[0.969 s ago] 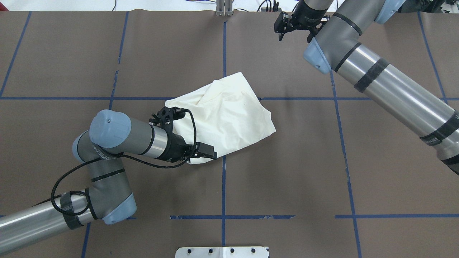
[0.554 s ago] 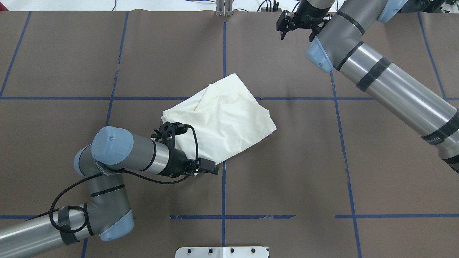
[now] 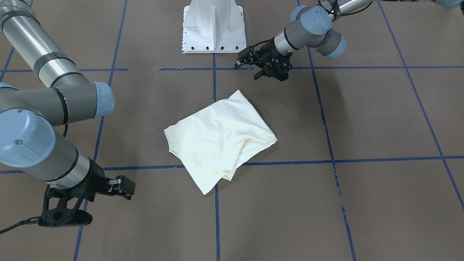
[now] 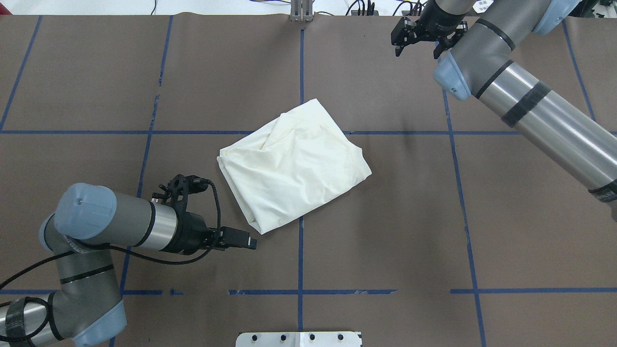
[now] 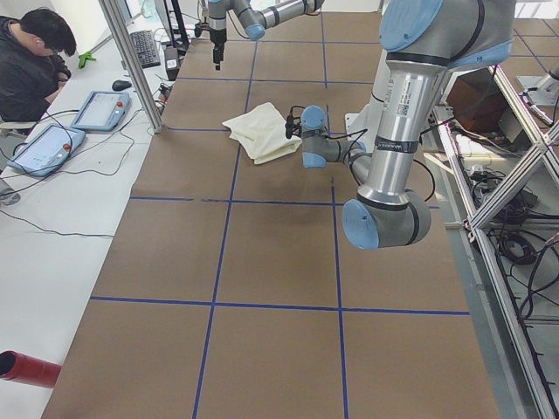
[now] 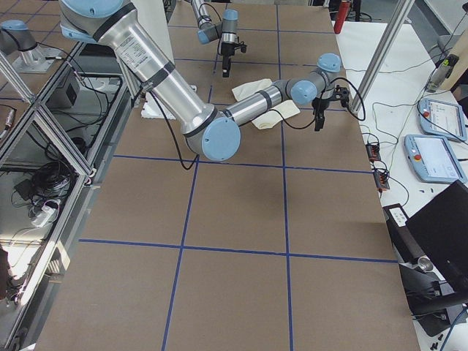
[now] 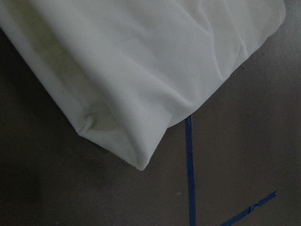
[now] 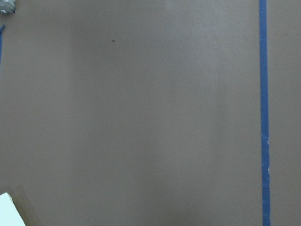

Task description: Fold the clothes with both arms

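The cream shirt (image 4: 294, 166) lies folded in a compact bundle at the table's middle, plain side up; no print shows. It also shows in the front view (image 3: 217, 139). The left wrist view shows its near corner (image 7: 141, 61) lying on the brown table cover. My left gripper (image 3: 249, 69) hangs open and empty, clear of the shirt, toward the robot's side. In the overhead view its fingers show at the end of the left arm's wrist (image 4: 190, 236). My right gripper (image 4: 417, 48) is open and empty at the table's far edge, well away from the shirt.
Blue tape lines (image 4: 301, 86) cross the brown table cover. The white pedestal base (image 3: 214, 29) stands at the robot's side. A metal post (image 4: 301, 12) stands at the far edge. An operator (image 5: 35, 52) sits at a side desk with tablets.
My left gripper has drawn back off the shirt's near corner toward the robot's left side. The shirt's near edge has shifted a little toward the robot. My right gripper has moved right along the far edge.
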